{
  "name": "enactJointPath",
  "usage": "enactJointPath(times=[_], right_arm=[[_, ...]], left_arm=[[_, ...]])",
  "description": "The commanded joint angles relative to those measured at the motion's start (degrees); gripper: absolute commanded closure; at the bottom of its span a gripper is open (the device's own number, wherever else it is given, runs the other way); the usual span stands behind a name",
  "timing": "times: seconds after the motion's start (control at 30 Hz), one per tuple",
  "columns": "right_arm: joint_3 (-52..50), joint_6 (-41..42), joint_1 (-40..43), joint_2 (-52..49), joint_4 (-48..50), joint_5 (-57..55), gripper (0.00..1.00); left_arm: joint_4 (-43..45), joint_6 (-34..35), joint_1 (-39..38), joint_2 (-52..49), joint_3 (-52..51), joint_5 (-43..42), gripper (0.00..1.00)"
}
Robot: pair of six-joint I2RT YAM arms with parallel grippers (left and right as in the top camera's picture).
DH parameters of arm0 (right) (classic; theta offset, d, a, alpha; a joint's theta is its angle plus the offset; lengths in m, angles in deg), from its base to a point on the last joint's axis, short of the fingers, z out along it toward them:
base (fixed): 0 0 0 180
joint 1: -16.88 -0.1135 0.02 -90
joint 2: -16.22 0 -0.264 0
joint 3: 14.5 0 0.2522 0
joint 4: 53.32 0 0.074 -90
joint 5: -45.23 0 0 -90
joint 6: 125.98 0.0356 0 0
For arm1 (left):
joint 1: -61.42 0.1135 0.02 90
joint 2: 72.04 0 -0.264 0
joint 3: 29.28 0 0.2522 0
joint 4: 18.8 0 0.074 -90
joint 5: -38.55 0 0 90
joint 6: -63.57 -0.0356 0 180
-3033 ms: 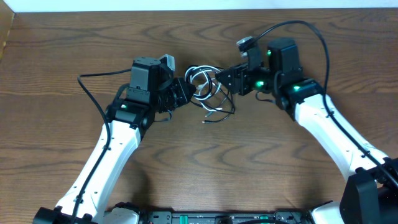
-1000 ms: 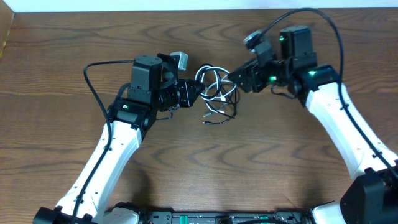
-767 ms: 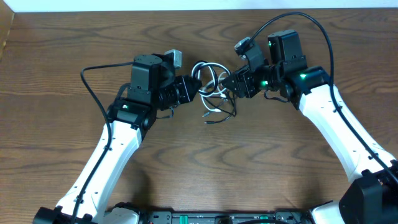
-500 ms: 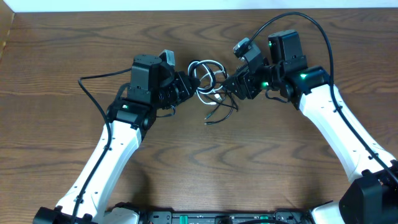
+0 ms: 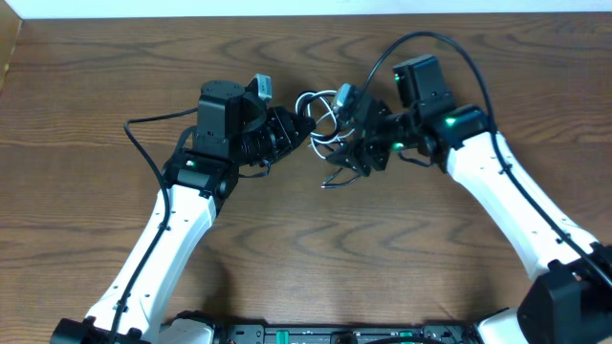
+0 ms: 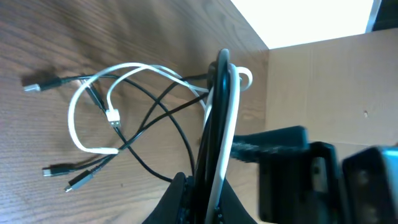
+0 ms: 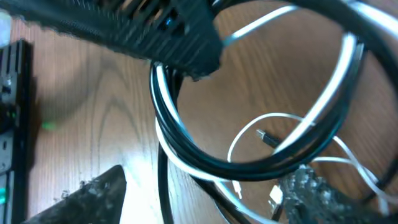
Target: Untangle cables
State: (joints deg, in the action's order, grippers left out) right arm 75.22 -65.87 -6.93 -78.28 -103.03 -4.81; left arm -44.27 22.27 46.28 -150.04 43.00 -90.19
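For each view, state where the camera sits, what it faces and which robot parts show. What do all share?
Overhead: above the table, facing down; left arm, right arm, cables between.
Left wrist: on the left arm, facing the cables; left fingers at bottom.
Right wrist: on the right arm, close on the cables; right fingers below.
Shared: cables.

Dark brown wood-grain table (image 5: 316, 258) fills the overhead view; same grain under both wrist cams. White strip (image 5: 287, 7) runs along table's far edge. Left wrist view: tan cardboard panel (image 6: 317, 87) upright at table's edge, bright white above it. Tan sliver (image 5: 8, 48) at table's far-left corner, can't tell what.
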Motion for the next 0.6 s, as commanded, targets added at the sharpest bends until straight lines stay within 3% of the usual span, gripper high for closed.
enactJointPath(times=[0.0, 0.1, 0.27, 0.3, 0.37, 0.43, 0.57], right_arm=[[0.0, -2.0, -1.1, -3.5, 1.3, 1.6, 0.35], [0.0, -1.2, -1.1, -4.8, 2.1, 1.6, 0.44], [0.0, 5.4, -1.0, -4.7, 4.5, 2.1, 0.78], [0.0, 7.3, -1.0, -4.7, 5.2, 3.2, 0.89], [0.0, 10.4, -1.0, -4.7, 6.5, 4.6, 0.99], [0.0, 14.8, -0.9, -4.7, 7.8, 4.6, 0.99], [0.1, 22.3, 0.8, -3.3, 8.7, 5.7, 0.99]], left_arm=[[0.7, 1.4, 0.3, 0.5, 0.4, -2.3, 0.93], [0.7, 1.4, 0.3, 0.5, 0.4, -2.2, 0.93], [0.7, 2.7, 1.8, 0.5, 0.4, -1.5, 0.93], [0.7, 3.7, 2.3, 0.5, 0.4, -1.0, 0.93], [0.7, 4.2, 2.9, 0.5, 0.4, 0.0, 0.92], [0.7, 4.1, 3.0, 0.5, 0.4, 2.1, 0.89], [0.1, 4.1, 3.0, 0.5, 0.4, 6.6, 0.63]])
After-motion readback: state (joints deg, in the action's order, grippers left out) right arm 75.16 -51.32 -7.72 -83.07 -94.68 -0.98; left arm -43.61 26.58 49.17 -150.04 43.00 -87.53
